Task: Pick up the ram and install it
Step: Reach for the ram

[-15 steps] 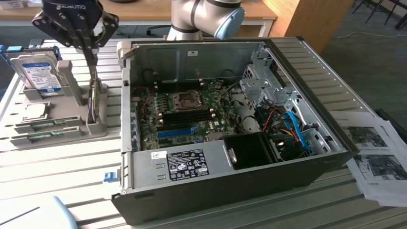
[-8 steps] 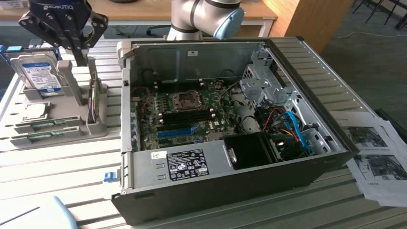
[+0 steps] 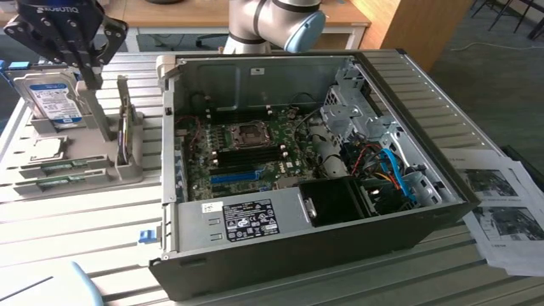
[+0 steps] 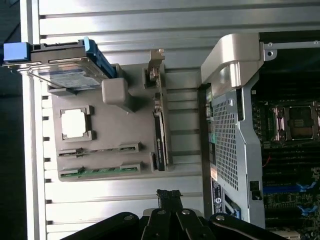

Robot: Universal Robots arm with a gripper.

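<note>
Two ram sticks: green boards lying side by side in the long slots of the grey holder tray (image 3: 93,180) (image 4: 107,127). The first ram stick (image 3: 64,167) (image 4: 100,150) sits next to the tray's chip recess and the second ram stick (image 3: 51,185) (image 4: 100,171) along its outer rim. Nothing touches either one.
Claw: the black claw (image 3: 90,80) (image 4: 170,195) hangs in the air above the tray, fingers pinched together with nothing between them.
Hard drive: the hard drive (image 3: 53,95) (image 4: 70,75) stands upright at the tray end away from the sticks (blue label facing out).
Processor chip: the square, silvery processor chip (image 3: 47,150) (image 4: 75,123) lies flat in the tray between the drive and the sticks.
Expansion card: the expansion card (image 3: 126,134) (image 4: 160,140) stands on edge along the tray side facing the case.
Computer case: the open computer case (image 3: 297,261) lies just beside the tray, on the exterior view's right. Its motherboard (image 3: 289,169) shows a processor socket (image 3: 251,132), dark memory slots (image 3: 255,155) and a blue expansion slot (image 3: 234,176).
Surface: the slatted metal surface (image 3: 85,223) carries tray and case.
Papers: printed papers (image 3: 501,210) lie beyond the case from the tray.
</note>
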